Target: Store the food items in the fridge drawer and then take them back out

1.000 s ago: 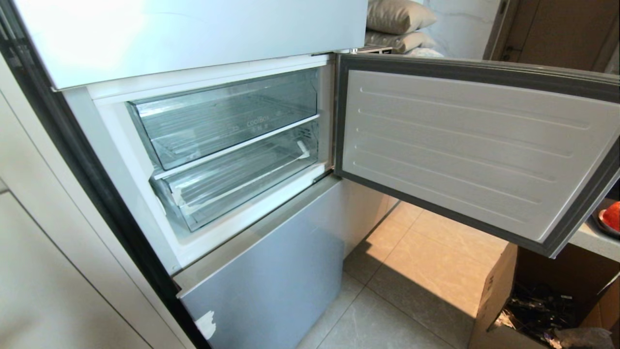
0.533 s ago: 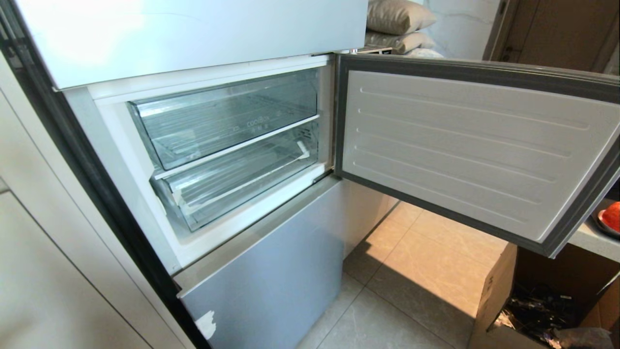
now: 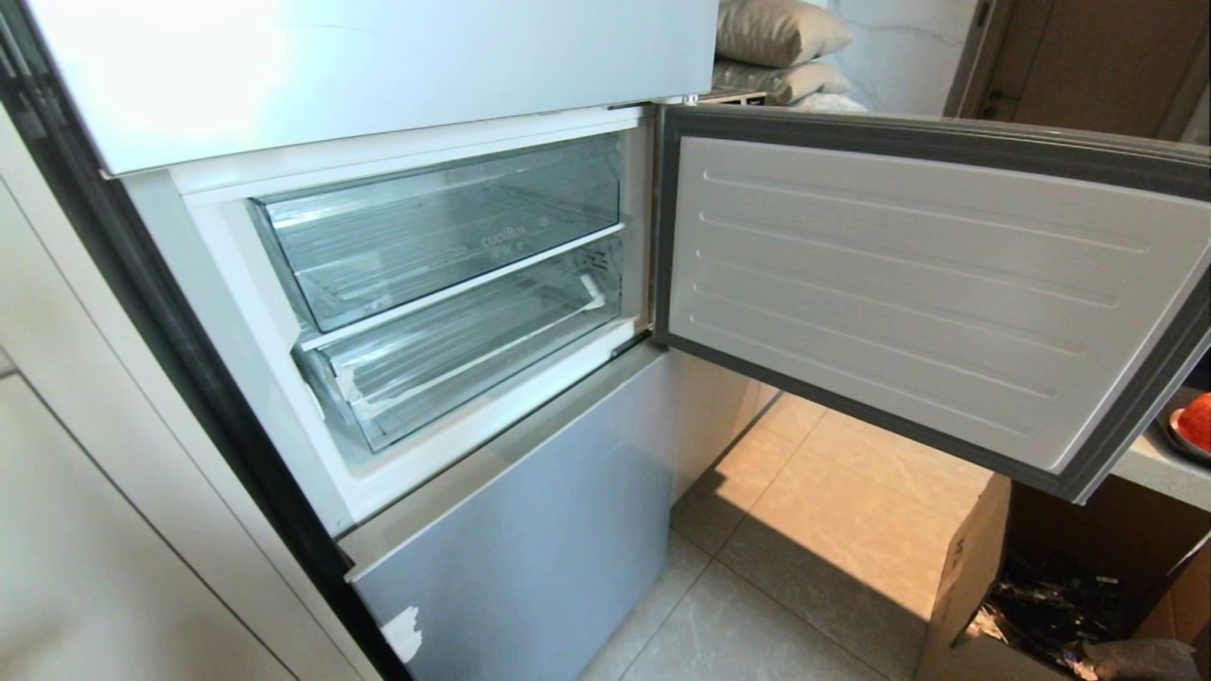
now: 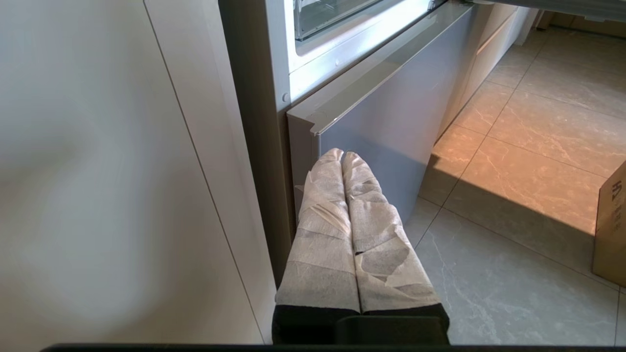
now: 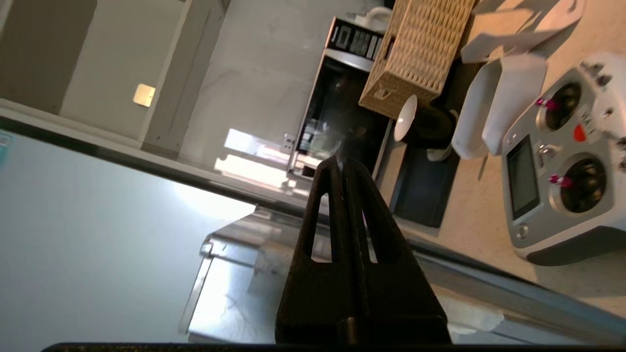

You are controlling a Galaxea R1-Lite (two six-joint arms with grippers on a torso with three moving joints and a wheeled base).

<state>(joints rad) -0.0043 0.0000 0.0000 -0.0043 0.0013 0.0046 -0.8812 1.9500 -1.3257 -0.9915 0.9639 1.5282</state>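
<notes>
Head view looks same as before: both clear drawers, including the fridge drawer [image 3: 454, 364], empty; left gripper [image 4: 342, 155] and right gripper [image 5: 342, 161] pressed together, holding nothing.

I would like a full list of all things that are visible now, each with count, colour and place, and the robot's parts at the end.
upper drawer: 1, clear, top of the open compartment
fridge drawer: 1, clear, ribbed floor, under the upper drawer
fridge door: 1, white inside, grey edge, swung open to the right
red fruit: 1, red-orange, on a counter at the right edge
cardboard box: 1, brown, on the floor, lower right
pillows: 2, beige, behind the fridge
wicker basket: 1, tan, on the counter
remote controller: 1, grey-white, on the counter
left end effector: 1, wrapped in white, shut, low by the fridge
right end effector: 1, black, shut
</notes>
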